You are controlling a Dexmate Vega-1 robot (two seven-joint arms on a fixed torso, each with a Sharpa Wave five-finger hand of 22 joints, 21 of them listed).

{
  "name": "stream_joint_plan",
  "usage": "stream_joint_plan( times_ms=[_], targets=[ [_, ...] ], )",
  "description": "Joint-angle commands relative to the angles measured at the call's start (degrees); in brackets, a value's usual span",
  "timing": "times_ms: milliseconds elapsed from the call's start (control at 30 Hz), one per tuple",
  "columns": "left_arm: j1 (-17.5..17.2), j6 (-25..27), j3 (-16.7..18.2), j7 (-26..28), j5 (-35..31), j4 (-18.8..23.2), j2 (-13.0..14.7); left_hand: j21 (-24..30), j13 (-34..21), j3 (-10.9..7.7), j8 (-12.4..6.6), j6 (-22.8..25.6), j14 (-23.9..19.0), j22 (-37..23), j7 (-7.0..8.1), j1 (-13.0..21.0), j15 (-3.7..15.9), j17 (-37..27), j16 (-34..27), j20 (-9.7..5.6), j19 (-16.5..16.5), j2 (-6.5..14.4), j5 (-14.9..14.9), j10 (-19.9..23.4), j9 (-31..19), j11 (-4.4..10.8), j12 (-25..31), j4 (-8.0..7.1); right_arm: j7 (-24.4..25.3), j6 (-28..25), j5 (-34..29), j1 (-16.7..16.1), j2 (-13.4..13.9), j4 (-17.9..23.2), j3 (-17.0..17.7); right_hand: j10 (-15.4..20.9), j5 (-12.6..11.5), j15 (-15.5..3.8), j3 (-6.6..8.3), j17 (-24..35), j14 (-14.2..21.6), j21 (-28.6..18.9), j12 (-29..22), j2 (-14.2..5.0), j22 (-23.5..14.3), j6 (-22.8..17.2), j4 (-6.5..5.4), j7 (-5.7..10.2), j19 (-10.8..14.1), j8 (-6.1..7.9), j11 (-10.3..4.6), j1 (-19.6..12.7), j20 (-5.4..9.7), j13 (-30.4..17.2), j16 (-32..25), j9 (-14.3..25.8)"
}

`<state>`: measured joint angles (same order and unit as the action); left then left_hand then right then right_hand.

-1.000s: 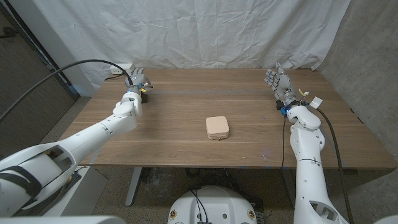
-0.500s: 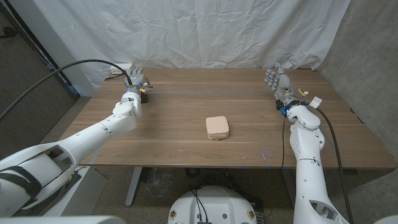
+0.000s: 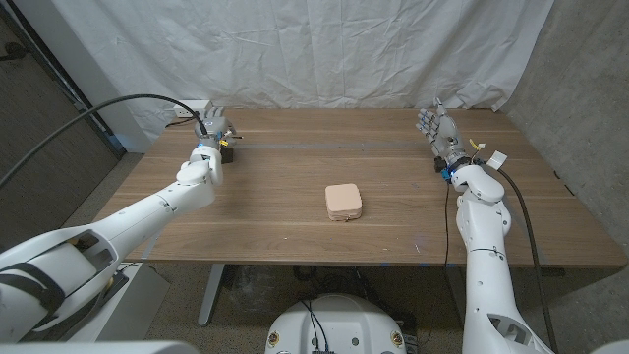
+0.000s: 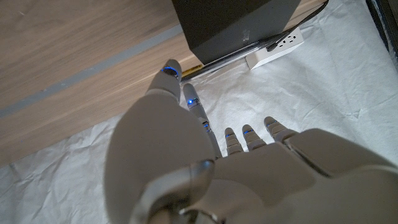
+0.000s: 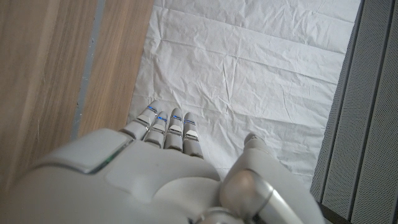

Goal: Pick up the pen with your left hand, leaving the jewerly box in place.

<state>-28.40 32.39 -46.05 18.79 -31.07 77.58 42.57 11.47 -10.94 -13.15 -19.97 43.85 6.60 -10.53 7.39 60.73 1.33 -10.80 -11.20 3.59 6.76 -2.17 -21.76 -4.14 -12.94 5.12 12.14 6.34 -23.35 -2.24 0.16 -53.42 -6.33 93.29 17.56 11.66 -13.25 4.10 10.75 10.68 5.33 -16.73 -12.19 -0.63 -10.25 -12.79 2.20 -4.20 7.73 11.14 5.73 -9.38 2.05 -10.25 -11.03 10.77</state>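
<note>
Wooden table standing before a white creased curtain, grey wall panel running down the right side; pink jewelry box sitting near the table's middle, well apart from both hands. Left hand hovering at the far left corner beside a black box, fingers extended and apart, gripping nothing; pen not discernible. Right hand standing at the far right edge, fingers straight and holding nothing.

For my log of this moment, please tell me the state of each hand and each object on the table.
Left hand: open, holding nothing, by the black box.
Right hand: open, fingers apart, holding nothing.
Jewelry box: closed, mid-table, untouched.
Black box: standing at the table's far left corner.
</note>
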Motion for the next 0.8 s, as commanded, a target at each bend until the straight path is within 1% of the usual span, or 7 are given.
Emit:
stream_joint_plan(
  times_ms=[33, 100, 200, 367, 600, 800],
  targets=[
    [0.5, -0.7, -0.2, 0.7, 0.1, -1.1, -0.4, 0.6, -0.1, 0.26, -0.33, 0.6, -0.5, -0.1, -0.11, 0.3, 0.07, -0.2, -0.2, -0.17, -0.1, 0.2, 0.3, 0.6, -0.2, 0.18, 0.2, -0.02, 0.4, 0.2, -0.2, 0.1, -0.1, -0.2, -0.2, 0.5, 0.2, 0.03, -0.19, 0.1, 0.5, 0.1, 0.2, 0.03, -0.3, -0.4, -0.07, -0.04, 0.5, 0.24, 0.1, -0.1, -0.09, -0.3, 0.1, 0.2],
    [0.3, -1.1, 0.1, 1.0, 0.5, -1.3, -0.5, 0.6, -0.1, 0.3, -0.45, 0.8, -0.6, -0.1, -0.15, 0.4, 0.11, -0.2, -0.3, -0.12, -0.1, 0.3, 0.4, 0.9, -0.3, 0.25, 0.3, -0.02, 0.4, 0.3, -0.1, 0.2, -0.2, -0.3, -0.1, 0.5, 0.2, 0.04, -0.2, 0.1, 0.5, 0.1, 0.2, 0.02, -0.3, -0.4, -0.06, 0.0, 0.5, 0.24, 0.11, -0.1, -0.09, -0.3, 0.1, 0.2],
    [0.4, -0.5, -0.2, 0.6, 0.3, -1.2, -0.5, 0.6, -0.1, 0.35, -0.75, 1.3, -0.8, -0.1, -0.11, 0.5, 0.37, -0.2, -0.3, -0.09, -0.2, 0.3, 0.4, 0.9, -0.4, 0.22, 0.3, -0.01, 0.4, 0.3, -0.2, 0.3, -0.2, -0.4, -0.2, 0.5, 0.2, 0.07, -0.22, 0.1, 0.5, 0.2, 0.2, 0.02, -0.3, -0.4, -0.05, -0.02, 0.5, 0.23, 0.18, -0.1, -0.08, -0.3, 0.1, 0.2],
    [0.1, 0.1, 0.0, 0.1, 0.7, -0.6, -0.3, 0.6, -0.1, 0.43, -1.09, 1.8, -0.9, -0.1, -0.27, 0.5, 0.22, -0.2, -0.3, 0.03, -0.4, 0.4, 0.4, 1.1, -0.5, 0.16, 0.3, -0.04, 0.4, 0.3, -0.1, 0.4, -0.1, -0.4, -0.3, 0.5, 0.2, 0.07, -0.24, 0.1, 0.6, 0.3, 0.1, 0.01, -0.3, -0.4, -0.04, 0.04, 0.5, 0.21, 0.2, -0.1, -0.11, -0.3, 0.1, 0.2],
    [-0.5, -0.6, 0.2, 1.4, 0.7, -0.4, 0.0, 0.7, -0.1, 0.54, -1.45, 2.3, -1.0, -0.1, -0.18, 0.7, 0.2, -0.3, -0.3, 0.03, -0.5, 0.6, 0.5, 1.5, -0.7, 0.2, 0.4, -0.06, 0.3, 0.2, -0.2, 0.4, -0.1, -0.5, -0.4, 0.5, 0.2, 0.08, -0.28, 0.1, 0.5, 0.4, 0.1, -0.02, -0.3, -0.4, -0.02, 0.02, 0.6, 0.21, 0.19, 0.0, -0.12, -0.3, 0.1, 0.2],
    [-0.8, -1.0, 0.4, 2.0, 0.9, -0.3, 0.0, 0.7, -0.1, 0.67, -2.19, 3.7, -1.6, -0.1, -0.17, 0.8, 0.41, -0.3, -0.4, -0.04, -0.6, 0.6, 0.5, 2.1, -0.8, 0.46, 0.5, -0.04, 0.3, 0.2, -0.2, 0.4, -0.1, -0.4, -0.5, 0.5, 0.2, 0.09, -0.29, 0.1, 0.5, 0.5, 0.1, -0.05, -0.3, -0.4, 0.0, 0.0, 0.6, 0.22, 0.11, 0.0, -0.18, -0.3, 0.1, 0.2]
  ],
)
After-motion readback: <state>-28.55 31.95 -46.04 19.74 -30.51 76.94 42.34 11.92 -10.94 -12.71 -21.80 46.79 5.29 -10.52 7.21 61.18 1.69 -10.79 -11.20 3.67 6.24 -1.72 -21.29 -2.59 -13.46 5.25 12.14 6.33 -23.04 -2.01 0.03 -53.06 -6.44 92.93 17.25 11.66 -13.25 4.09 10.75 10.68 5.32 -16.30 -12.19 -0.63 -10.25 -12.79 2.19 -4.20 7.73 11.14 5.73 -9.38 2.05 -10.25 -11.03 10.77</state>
